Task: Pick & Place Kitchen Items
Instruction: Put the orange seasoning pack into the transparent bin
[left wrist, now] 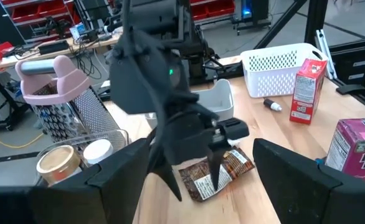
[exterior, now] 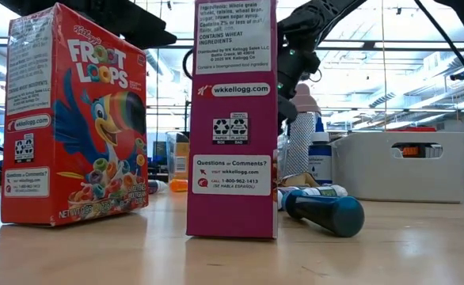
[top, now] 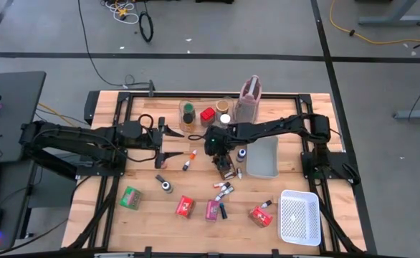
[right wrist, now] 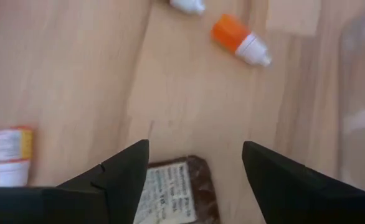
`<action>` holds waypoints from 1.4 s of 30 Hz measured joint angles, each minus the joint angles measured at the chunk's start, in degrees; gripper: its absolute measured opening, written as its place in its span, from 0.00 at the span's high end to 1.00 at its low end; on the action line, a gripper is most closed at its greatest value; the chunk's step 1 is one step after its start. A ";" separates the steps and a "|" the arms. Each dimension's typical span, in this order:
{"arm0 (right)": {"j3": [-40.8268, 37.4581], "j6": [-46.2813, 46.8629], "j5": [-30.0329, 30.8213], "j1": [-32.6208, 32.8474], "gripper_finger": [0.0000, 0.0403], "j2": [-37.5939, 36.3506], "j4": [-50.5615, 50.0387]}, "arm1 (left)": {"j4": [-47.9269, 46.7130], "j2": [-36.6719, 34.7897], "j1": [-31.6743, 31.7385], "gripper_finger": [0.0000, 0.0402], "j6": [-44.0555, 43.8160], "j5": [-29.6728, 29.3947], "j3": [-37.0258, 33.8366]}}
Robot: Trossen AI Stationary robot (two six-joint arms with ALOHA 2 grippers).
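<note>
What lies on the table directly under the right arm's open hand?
Under the right hand lies a brown packet with a white label on the wooden table. Its near end is cut off by the frame's edge.

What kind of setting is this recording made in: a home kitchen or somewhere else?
Probably a robotics lab or workshop, not a kitchen: a bare concrete floor with loose cables, red parts bins on shelving, and a black-framed wooden table.

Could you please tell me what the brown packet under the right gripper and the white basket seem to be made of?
The brown packet looks like thin flexible film, probably plastic: it is glossy and creased, with a printed white label. The white basket appears to be rigid moulded plastic, with a matte finish, a smooth rim and walls pierced by regular small slots.
</note>
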 joint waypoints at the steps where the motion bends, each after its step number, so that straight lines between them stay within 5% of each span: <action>1: 0.00 -0.11 0.05 0.16 0.35 0.04 -1.23 | 0.01 0.00 0.00 0.26 0.00 0.00 0.00; 15: -0.11 -2.55 6.17 1.64 0.44 2.93 -0.95 | -0.82 0.00 0.00 0.26 0.13 0.02 0.00; 22: 0.09 -2.92 3.61 0.89 0.47 4.93 0.21 | -1.04 0.02 0.00 0.26 0.17 0.02 0.00; 38: 0.11 -6.29 9.01 1.30 0.97 6.95 2.44 | -1.47 0.02 0.01 0.26 0.20 0.02 0.00; 42: 0.02 -5.06 7.75 1.38 0.97 6.83 2.81 | -1.51 0.02 0.01 0.26 0.19 0.02 0.00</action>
